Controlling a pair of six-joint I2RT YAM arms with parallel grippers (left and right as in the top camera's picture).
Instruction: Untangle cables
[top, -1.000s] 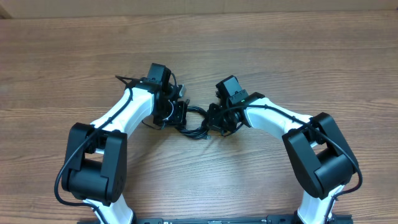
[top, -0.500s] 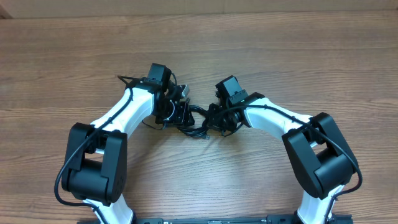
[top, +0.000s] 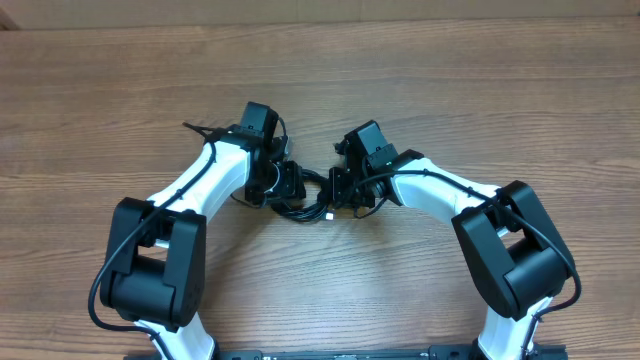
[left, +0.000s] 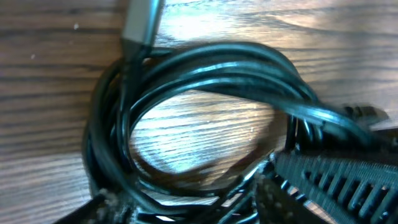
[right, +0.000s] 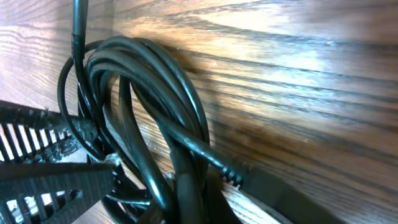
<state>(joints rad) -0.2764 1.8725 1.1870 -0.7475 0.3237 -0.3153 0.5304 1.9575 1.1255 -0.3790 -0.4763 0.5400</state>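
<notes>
cables (top: 310, 200): one black coil of bunched loops, lying on the wooden surface (top: 450, 90) between the two hands.
left hand (top: 290, 186): released, fingers spread wide, straddling its side of the coil.
right hand (top: 338, 188): clenched on the cables at the opposite side.
silver plug (left: 140, 22): juts from the coil's edge.

Wood-grain table (top: 480, 90); black cables (left: 211, 68) coiled in bundle on it, silver plug end (left: 140, 22) resting on wood.
</notes>
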